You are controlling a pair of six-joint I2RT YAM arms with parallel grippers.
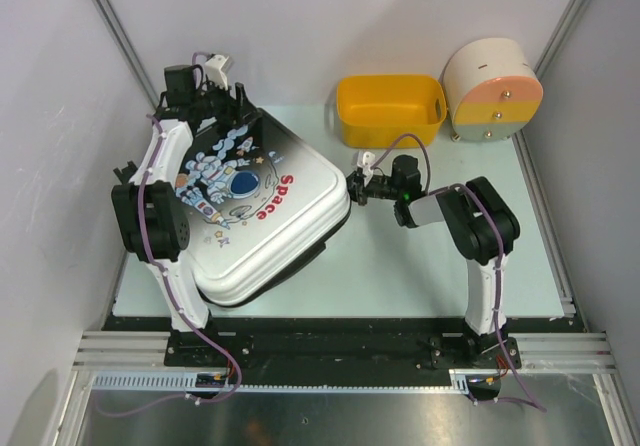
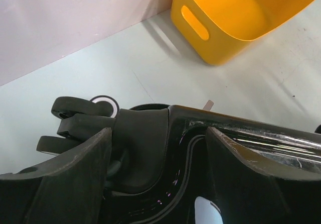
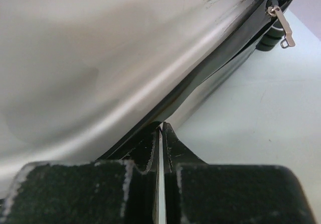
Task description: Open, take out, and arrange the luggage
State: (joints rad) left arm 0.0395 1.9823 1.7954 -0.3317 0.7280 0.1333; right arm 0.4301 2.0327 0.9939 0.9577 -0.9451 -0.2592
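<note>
The luggage (image 1: pixel 260 206) lies flat on the table at the left, its white-to-black lid with the astronaut "Space" print facing up. My left gripper (image 1: pixel 228 106) is at its far black corner by the wheels (image 2: pixel 75 116). In the left wrist view the gripper (image 2: pixel 159 133) stands open, its fingers on either side of the glossy black shell (image 2: pixel 185 133); no pad is seen pressing on it. My right gripper (image 1: pixel 353 184) is shut, and its tips (image 3: pixel 161 126) meet the dark seam on the right side of the luggage (image 3: pixel 100 58). A zipper pull (image 3: pixel 281 25) hangs further along that seam.
A yellow plastic basket (image 1: pixel 390 131) stands at the back, just right of the luggage, and also shows in the left wrist view (image 2: pixel 225 33). A round cream-and-orange drawer box (image 1: pixel 492 91) sits at the back right corner. Walls close in the table on the left, back and right.
</note>
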